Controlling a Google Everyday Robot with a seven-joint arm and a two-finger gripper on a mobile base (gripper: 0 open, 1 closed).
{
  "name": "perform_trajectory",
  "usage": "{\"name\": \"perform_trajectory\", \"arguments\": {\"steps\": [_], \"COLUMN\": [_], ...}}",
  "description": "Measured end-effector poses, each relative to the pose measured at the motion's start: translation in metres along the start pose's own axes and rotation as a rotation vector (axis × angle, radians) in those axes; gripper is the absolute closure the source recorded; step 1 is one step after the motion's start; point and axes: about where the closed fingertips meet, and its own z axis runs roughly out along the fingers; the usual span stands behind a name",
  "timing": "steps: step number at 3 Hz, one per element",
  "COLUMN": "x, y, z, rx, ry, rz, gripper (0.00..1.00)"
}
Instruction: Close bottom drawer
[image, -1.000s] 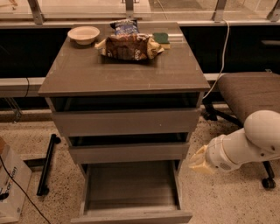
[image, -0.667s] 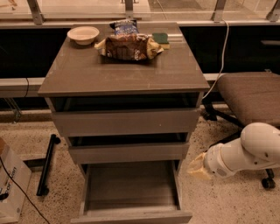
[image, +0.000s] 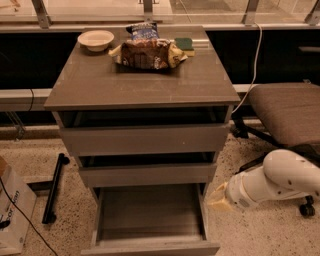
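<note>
Lowered since a second ago: gripper (image: 216, 199) now sits low off the right flank of the cabinet (image: 145, 90), just beside the right wall of the bottom drawer (image: 150, 212), not touching. Grip state: shut; nothing seen held. Bottom drawer stands pulled well out at cabinet base. Office chair (image: 285, 112) right of cabinet.
</note>
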Motion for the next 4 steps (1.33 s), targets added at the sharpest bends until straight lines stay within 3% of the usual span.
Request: {"name": "perform_trajectory", "arguments": {"steps": [1, 2, 3, 4], "x": [0.027, 0.073, 0.101, 0.103], "y": [-0.001, 0.012, 0.028, 0.031], "z": [0.042, 0.1, 0.135, 0.139], "rx": [-0.043, -0.11, -0.161, -0.17], "ry": [0.007, 0.029, 0.044, 0.044], "rz": [0.042, 0.134, 0.203, 0.208], "gripper": [1.0, 1.0, 1.0, 1.0]}}
